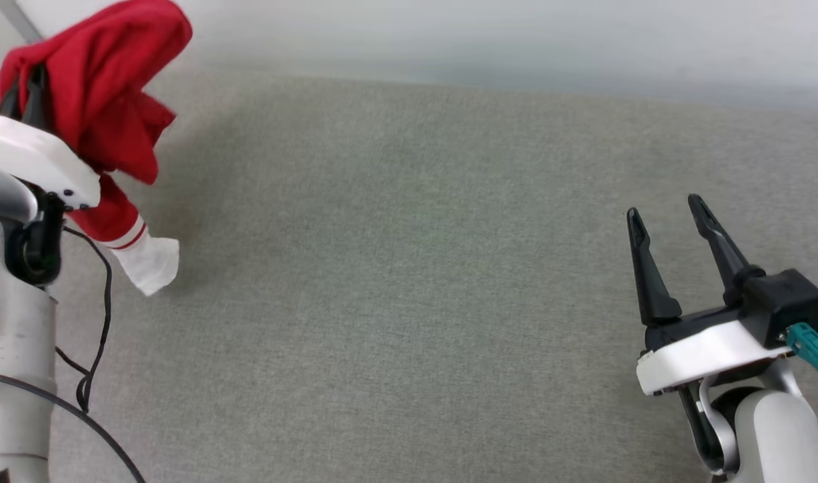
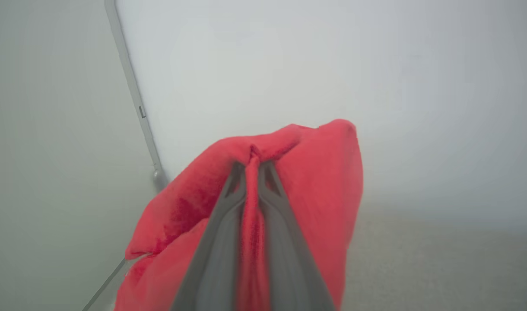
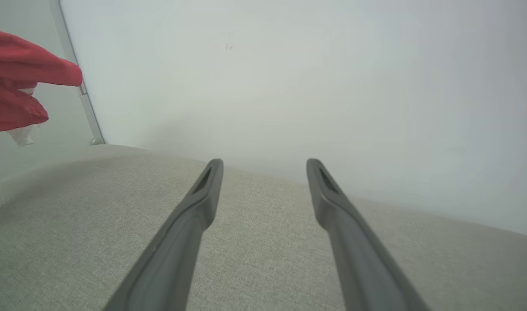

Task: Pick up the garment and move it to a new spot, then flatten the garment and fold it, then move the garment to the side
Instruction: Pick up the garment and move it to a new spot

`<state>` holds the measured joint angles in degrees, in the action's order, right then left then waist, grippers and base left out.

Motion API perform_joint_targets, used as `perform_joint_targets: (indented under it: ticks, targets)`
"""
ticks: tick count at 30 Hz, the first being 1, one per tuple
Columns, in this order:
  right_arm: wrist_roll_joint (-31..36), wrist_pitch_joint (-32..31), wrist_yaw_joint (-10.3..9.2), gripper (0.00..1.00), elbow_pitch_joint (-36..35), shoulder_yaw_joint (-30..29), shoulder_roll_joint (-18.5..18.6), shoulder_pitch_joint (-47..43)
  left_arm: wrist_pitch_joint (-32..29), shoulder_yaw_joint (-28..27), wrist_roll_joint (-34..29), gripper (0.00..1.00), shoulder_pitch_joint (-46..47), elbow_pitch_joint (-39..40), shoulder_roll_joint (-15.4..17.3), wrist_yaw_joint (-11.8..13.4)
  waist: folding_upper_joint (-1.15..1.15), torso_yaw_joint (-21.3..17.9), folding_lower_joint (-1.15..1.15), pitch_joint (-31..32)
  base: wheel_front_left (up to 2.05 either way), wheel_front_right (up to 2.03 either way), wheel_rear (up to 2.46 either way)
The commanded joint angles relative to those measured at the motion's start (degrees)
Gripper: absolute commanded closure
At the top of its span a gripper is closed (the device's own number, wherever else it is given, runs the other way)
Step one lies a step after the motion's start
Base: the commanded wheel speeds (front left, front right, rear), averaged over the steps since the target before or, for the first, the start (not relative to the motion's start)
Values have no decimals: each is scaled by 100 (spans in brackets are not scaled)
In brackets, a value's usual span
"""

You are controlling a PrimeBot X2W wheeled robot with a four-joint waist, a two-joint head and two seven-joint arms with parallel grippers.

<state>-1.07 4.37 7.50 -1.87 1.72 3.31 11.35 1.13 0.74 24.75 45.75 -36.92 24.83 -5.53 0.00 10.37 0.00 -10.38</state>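
Observation:
The garment [image 1: 107, 87] is a red shirt bunched up and hanging in the air at the upper left, a red sleeve with striped trim and a white end dangling at its lower end. My left gripper [image 2: 254, 166] is shut on a fold of the garment [image 2: 315, 181], red cloth pinched between its two fingers and draped around them. In the head view the left fingertips are buried in the cloth. My right gripper [image 1: 665, 215] stands open at the lower right over the grey fabric surface, nothing between its fingers; the right gripper [image 3: 263, 166] also sees the garment [image 3: 21, 77] far to its left.
A grey woven fabric surface [image 1: 395, 268] covers the work area. A pale wall [image 1: 516, 33] runs along its far edge, with a thin metal post [image 2: 134, 95] at the left corner. A black cable [image 1: 100, 315] hangs beside my left arm.

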Motion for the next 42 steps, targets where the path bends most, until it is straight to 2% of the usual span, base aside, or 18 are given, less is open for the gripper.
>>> perform_joint_targets:
  ticks: [1,5,12,20,25,27,32,33,34,35,36,39,42]
  targets:
    - [-38,31,-2,0,21,-11,-29,-94,167,26,-15,100,-115,143,-84,3,0,-184,0,206,0,0,0]
    - [-78,55,-2,0,29,-77,-38,-225,382,157,-22,100,-327,644,-321,35,0,-451,0,405,0,0,0]
    - [-207,36,-2,0,3,-108,-47,-426,245,682,-38,100,-936,1637,-884,3,0,-1069,0,550,0,0,0]
    - [-367,28,-2,0,-87,-146,-47,-516,-143,1776,-33,100,-1659,2112,-1534,-119,0,-1699,0,286,0,0,0]
    - [-437,44,-2,0,-112,-136,-48,-527,-280,2679,-68,100,-2137,1896,-1721,-185,0,-1897,0,32,0,0,0]
    - [-454,51,-2,0,-116,-133,-48,-525,-259,2838,-85,100,-2196,1865,-1732,-186,0,-1913,0,-13,0,0,0]
    - [-467,74,-2,0,-92,-147,-47,-512,-260,3739,44,100,-2401,1743,-1694,-197,0,-1872,0,-119,0,0,0]
    - [-459,71,-2,0,-80,-150,-48,-506,-286,3868,114,94,-2419,1710,-1662,-197,0,-1837,0,-107,0,0,0]
    - [-456,72,-2,0,-73,-146,-48,-504,-308,3953,223,64,-2437,1691,-1652,-197,0,-1802,0,-87,0,0,0]
    - [-444,66,-2,0,-67,-151,-48,-505,-259,3999,282,18,-2406,1705,-1637,-197,0,-1764,0,-66,0,0,0]
    - [-424,64,-2,0,-57,-156,-47,-513,-205,4017,330,0,-2370,1714,-1627,-197,0,-1720,0,-23,0,0,0]
    - [-389,28,-2,0,-34,-177,-47,-585,71,4000,352,0,-2303,1827,-1637,-189,0,-1579,0,138,0,0,0]
    - [-345,-35,-2,0,-34,-177,-47,-679,598,3858,258,0,-2373,2076,-1607,-45,0,-1405,0,385,0,0,0]
